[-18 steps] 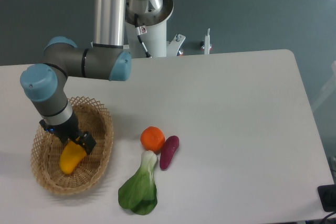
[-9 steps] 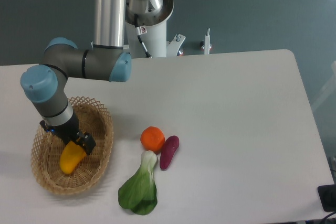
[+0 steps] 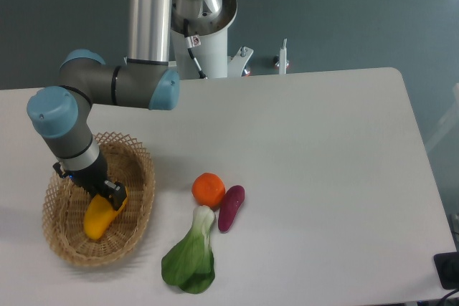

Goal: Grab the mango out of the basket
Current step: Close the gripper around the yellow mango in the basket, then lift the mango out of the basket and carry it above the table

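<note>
- You are at the grasp: the claw (image 3: 110, 194) sits on the upper end of the mango (image 3: 99, 215), which lies in the basket (image 3: 140, 170).
- Next, you need a firm hold, then a straight lift clear of the rim.
- The jaws are closing; I cannot tell whether they grip.

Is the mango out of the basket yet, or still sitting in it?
Still in. The mango lies within the rim of the basket, with the pincer at its upper end. Whether it rests on the weave, I cannot tell.
</note>
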`<control>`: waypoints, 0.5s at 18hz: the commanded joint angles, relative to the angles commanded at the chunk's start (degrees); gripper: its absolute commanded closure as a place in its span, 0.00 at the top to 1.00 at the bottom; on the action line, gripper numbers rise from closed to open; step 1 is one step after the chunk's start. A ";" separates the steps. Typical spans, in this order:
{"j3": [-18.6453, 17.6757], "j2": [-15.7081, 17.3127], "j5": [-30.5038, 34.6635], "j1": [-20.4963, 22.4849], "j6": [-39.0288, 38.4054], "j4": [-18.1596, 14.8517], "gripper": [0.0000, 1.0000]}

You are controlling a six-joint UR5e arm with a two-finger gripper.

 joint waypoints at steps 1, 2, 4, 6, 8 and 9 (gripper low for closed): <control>0.00 0.26 0.00 0.00 0.18 0.00 0.56; 0.00 0.61 0.00 0.00 0.36 0.00 0.56; 0.18 2.02 0.00 0.09 1.40 -0.09 0.56; 0.35 3.51 0.00 0.61 4.12 -0.26 0.56; 0.62 5.27 -0.09 1.92 5.45 -0.61 0.56; 0.62 6.41 -0.17 2.98 6.06 -0.96 0.56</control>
